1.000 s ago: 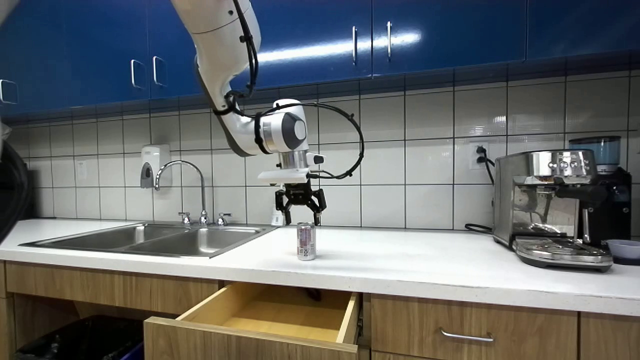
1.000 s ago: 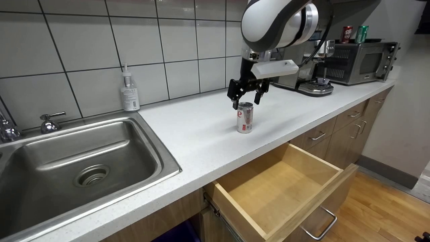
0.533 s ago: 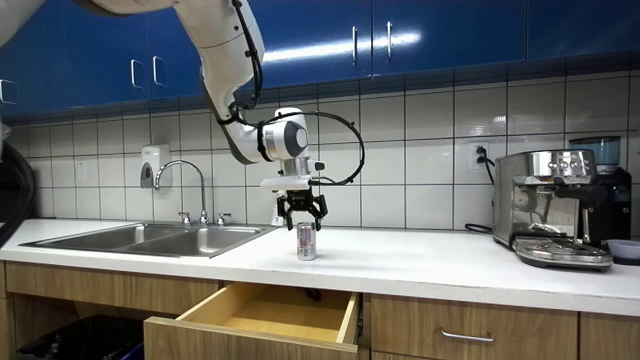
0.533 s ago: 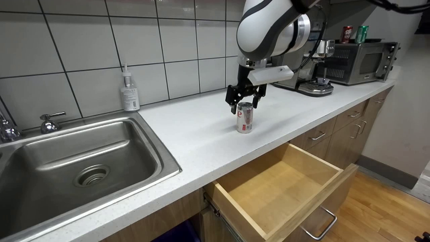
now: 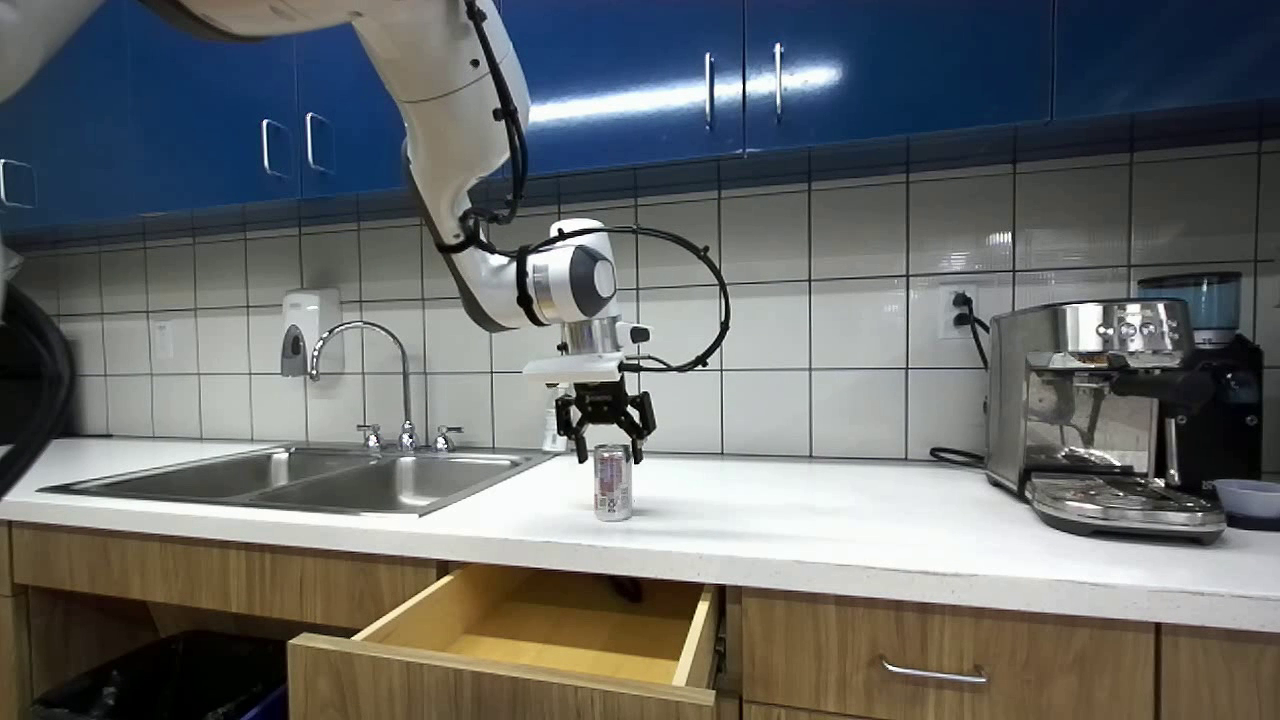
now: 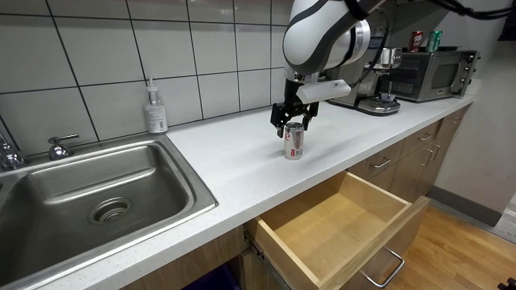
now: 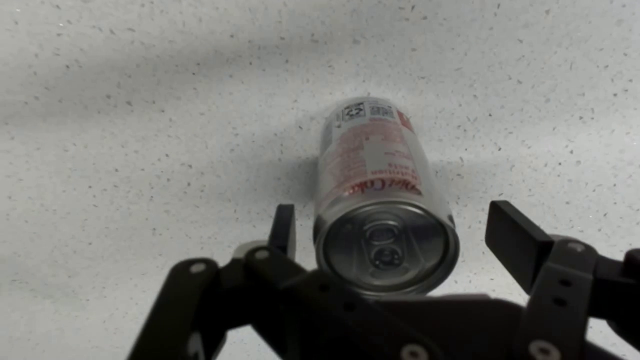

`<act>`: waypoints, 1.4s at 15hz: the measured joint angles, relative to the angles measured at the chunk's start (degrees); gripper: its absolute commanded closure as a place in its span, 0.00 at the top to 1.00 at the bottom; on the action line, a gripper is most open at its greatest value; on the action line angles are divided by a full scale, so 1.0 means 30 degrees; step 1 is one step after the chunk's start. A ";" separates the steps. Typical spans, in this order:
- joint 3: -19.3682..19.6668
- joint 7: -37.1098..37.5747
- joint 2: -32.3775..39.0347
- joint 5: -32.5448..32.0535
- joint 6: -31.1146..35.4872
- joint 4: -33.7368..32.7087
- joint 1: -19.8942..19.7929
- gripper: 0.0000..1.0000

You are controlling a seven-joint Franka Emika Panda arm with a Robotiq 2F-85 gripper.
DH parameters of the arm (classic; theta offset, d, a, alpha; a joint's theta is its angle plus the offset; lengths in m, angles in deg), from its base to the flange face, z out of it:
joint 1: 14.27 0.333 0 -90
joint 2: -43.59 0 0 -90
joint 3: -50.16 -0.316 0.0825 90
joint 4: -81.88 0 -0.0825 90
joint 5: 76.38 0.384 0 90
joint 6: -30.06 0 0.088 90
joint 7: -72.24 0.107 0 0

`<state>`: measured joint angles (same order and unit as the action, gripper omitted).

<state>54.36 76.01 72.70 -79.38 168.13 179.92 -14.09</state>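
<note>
A silver Diet Coke can (image 5: pixel 613 492) stands upright on the white counter (image 5: pixel 800 510). My gripper (image 5: pixel 610 458) points straight down over it, with the fingertips level with the can's upper part in both exterior views. In the wrist view the can (image 7: pixel 372 155) leans away in perspective, its lid and pull tab facing the camera. The black fingers (image 7: pixel 517 245) stand on either side of the lid, open, with strips of counter visible between each finger and the can. The gap looks wider on the right side of that view. Part of the lid's near rim is hidden by the gripper.
A wooden drawer (image 6: pixel 330 225) is pulled out below the counter, in front of the can. To one side lies the steel sink (image 6: pixel 113 173) with a soap bottle (image 6: pixel 156 112) behind it. An espresso machine (image 5: pixel 1090 400) and a microwave (image 6: pixel 431 76) stand further along.
My gripper has come down around the top of the can, mostly during the first half second, and shifted slightly sideways. The can and the drawer have stayed in place.
</note>
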 measured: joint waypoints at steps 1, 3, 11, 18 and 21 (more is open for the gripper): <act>0.0011 0.0000 0.0000 -0.0090 0.0000 0.0000 0.0000 0.56; 0.0040 0.0000 0.0000 -0.0269 0.0000 0.0000 -0.0001 0.40; 0.0060 -0.0028 -0.0023 -0.0784 0.0001 0.0014 0.0000 0.38; 0.0054 -0.0273 -0.1145 -0.1818 0.0716 0.1142 0.0231 0.38; 0.0044 -0.0494 -0.1937 -0.2106 0.1170 0.2057 0.0326 0.38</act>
<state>54.49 74.52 66.89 -85.70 171.64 186.09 -13.11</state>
